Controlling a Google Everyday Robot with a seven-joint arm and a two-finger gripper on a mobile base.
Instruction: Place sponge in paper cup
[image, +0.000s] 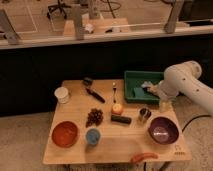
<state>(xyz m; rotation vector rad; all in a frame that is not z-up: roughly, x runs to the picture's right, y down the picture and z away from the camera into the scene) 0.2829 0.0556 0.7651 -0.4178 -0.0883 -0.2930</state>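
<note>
The white paper cup (61, 94) stands upright at the table's left edge. A green tray (131, 80) sits at the back right of the table. In it lie a greenish sponge-like block (138, 92) and a pale crumpled item (146, 84). My gripper (152, 90) is at the end of the white arm (182, 80), which comes in from the right. It hangs over the right part of the tray, just right of the block and far from the cup.
On the wooden table (115, 145) are a black brush (92, 90), a spoon (114, 90), a small orange object (117, 108), a dark bar (120, 119), a metal cup (144, 115), a purple bowl (163, 131), a red bowl (65, 133), a blue cup (92, 136) and grapes (94, 116).
</note>
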